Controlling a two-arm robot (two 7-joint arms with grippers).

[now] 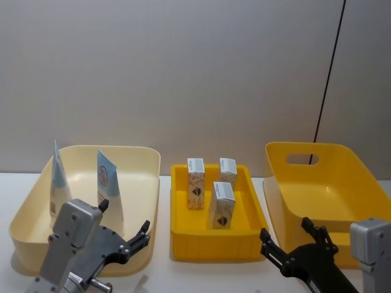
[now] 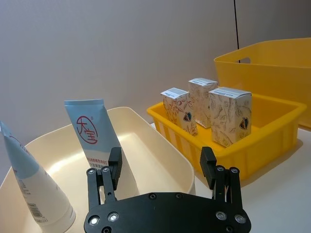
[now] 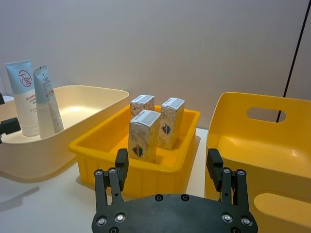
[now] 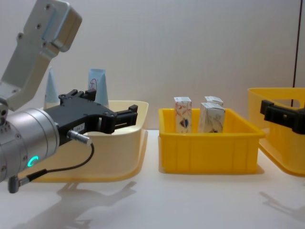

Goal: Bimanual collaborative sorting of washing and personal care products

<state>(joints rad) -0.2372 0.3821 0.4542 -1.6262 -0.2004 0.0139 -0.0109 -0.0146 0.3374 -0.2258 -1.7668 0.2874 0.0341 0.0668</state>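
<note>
- Our left gripper hangs with its fingers spread and empty, just in front of the cream bin.
- In that bin we see two tubes standing upright, the red-logo tube and the plainer tube.
- Our right gripper is also spread and empty, near the deep yellow bin.
- Between the bins, the yellow tray holds the front carton and two back cartons, all upright.

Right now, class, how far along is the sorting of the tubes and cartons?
Looks done: two tubes stand in the cream bin, and three cartons stand in the yellow tray. In hand: nothing; the left gripper and right gripper are both open, in front of the bins. Left: possibly moving cartons into the large yellow bin, though I cannot tell whether that is wanted.
</note>
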